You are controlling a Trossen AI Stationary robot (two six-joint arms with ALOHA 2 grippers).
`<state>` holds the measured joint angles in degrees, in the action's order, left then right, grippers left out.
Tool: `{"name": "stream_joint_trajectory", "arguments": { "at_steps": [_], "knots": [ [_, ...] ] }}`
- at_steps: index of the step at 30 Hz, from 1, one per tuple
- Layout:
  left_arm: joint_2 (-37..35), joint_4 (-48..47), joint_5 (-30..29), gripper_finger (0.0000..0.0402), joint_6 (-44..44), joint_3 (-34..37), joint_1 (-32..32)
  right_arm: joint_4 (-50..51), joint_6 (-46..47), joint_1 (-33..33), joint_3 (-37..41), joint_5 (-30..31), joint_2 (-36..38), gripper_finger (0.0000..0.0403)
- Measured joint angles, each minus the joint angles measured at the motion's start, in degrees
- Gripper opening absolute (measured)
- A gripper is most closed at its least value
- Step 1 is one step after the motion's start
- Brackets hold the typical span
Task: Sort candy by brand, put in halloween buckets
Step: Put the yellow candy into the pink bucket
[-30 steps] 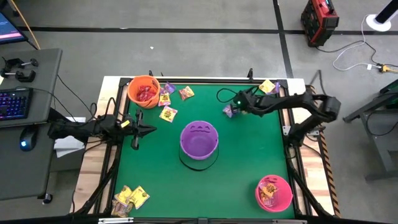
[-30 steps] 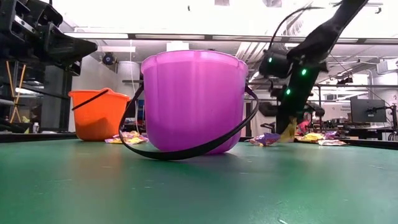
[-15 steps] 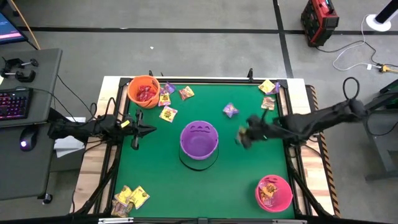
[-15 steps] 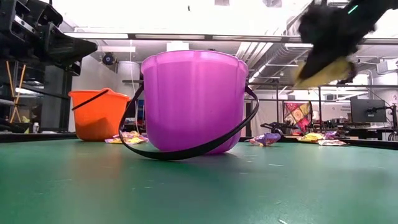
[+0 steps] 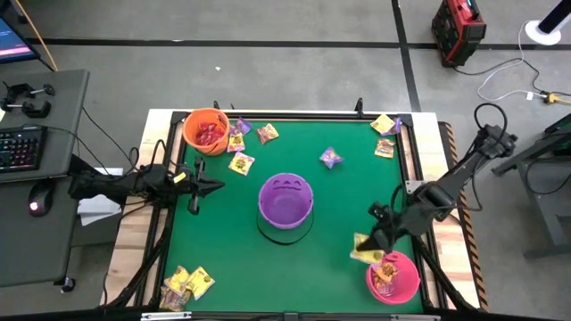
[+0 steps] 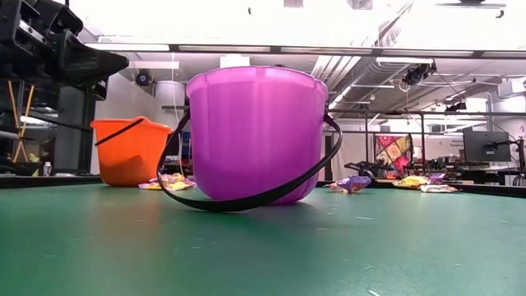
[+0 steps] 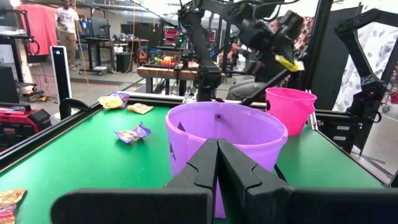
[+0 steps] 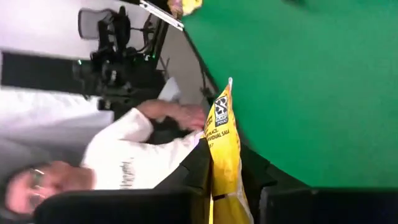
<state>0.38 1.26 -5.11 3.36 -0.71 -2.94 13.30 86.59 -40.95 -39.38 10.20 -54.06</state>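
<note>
Now the right hand [image 5: 369, 250] pinches a yellow candy packet [image 5: 366, 252] just beside the pink bucket [image 5: 406, 283]; left hand [image 5: 198, 185] closed, empty.

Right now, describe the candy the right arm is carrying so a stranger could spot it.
Find the pink bucket at the table's near right corner. Just above its rim, the right gripper holds a yellow packet. It is the only candy held in a gripper.

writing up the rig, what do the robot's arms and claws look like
Both arms are dark, near-black jointed links. The left claw ends in two long, flat black fingers with matte faces. The right claw is the same dark colour, and a thin black cable loops off the right arm by the table edge. No markings are readable on either.
</note>
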Motion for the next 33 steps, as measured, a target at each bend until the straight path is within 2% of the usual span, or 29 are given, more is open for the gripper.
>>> {"name": "stream_joint_trajectory", "arguments": {
  "at_steps": [6, 11, 14, 18, 22, 24, 26, 28, 30, 33],
  "knots": [
    [0.0, 0.0, 0.0, 0.0, 0.0, 0.0, 0.0, -1.0, 19.8, -5.3, -0.1, -2.6, 0.0, 0.0034],
    [0.0, 0.0, 0.0, 0.0, 0.0, 0.0, 0.0, 6.7, 34.2, -10.0, -3.1, -4.6, -1.5, 0.0034],
    [0.0, 0.0, 0.0, 0.0, 0.0, 0.0, 0.0, 12.9, 38.6, -12.6, -6.4, -6.5, -4.0, 0.0034],
    [0.0, 0.0, 0.0, 0.0, 0.0, 0.0, 0.0, 25.6, 36.2, -15.1, -14.2, -5.1, -9.5, 0.0034],
    [0.0, 0.0, 0.0, 0.0, 0.0, 0.0, 0.0, 40.3, 26.4, -17.0, -26.7, 3.7, -16.3, 0.0023],
    [0.0, 0.0, 0.0, 0.0, 0.0, 0.0, 0.0, 48.9, 25.5, -18.0, -32.9, 6.8, -19.8, 0.0013],
    [0.0, 0.0, 0.0, 0.0, 0.0, 0.0, 0.0, 56.7, 28.1, -18.5, -37.8, 5.6, -23.3, 0.0007],
    [0.0, 0.0, 0.0, 0.0, 0.0, 0.0, 0.0, 62.5, 31.3, -18.5, -41.2, 0.4, -26.3, 0.0007],
    [0.0, 0.0, 0.0, 0.0, 0.0, 0.0, 0.0, 65.6, 32.7, -18.5, -43.2, -5.0, -28.8, 0.0016],
    [0.0, 0.0, 0.0, 0.0, 0.0, 0.0, 0.0, 66.1, 33.2, -18.5, -43.8, -6.8, -31.6, 0.0037]
  ]
}}
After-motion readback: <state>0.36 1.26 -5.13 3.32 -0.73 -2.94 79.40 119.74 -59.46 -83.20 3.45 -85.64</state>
